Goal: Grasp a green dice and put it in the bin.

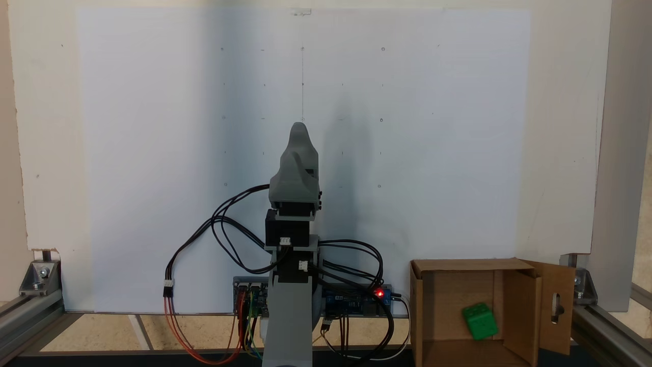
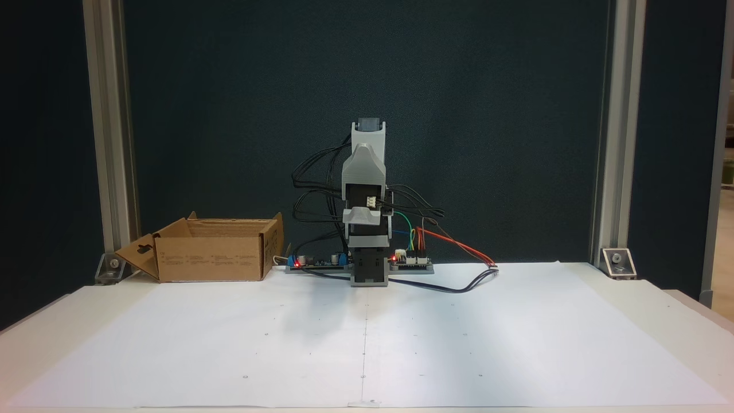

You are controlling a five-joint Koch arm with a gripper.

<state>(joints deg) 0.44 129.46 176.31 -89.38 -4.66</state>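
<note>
The green dice (image 1: 479, 320) lies tilted on the floor of the bin (image 1: 453, 293), a brown cardboard box right of the arm's base in a fixed view. From the front, the bin (image 2: 209, 258) stands left of the base and its wall hides the dice. The arm is folded upright over its base. My grey gripper (image 1: 300, 130) points toward the white sheet and is well apart from the bin. Its jaws overlap, so a single tip shows. From the front the gripper (image 2: 364, 158) faces the camera and holds nothing that I can see.
A white paper sheet (image 2: 367, 338) with small marks covers the table. Circuit boards (image 2: 410, 261) and loose cables (image 2: 459, 284) sit at the arm's base. Aluminium frame posts (image 2: 616, 143) stand at the table's corners. One bin flap has an oblong slot (image 1: 557, 306).
</note>
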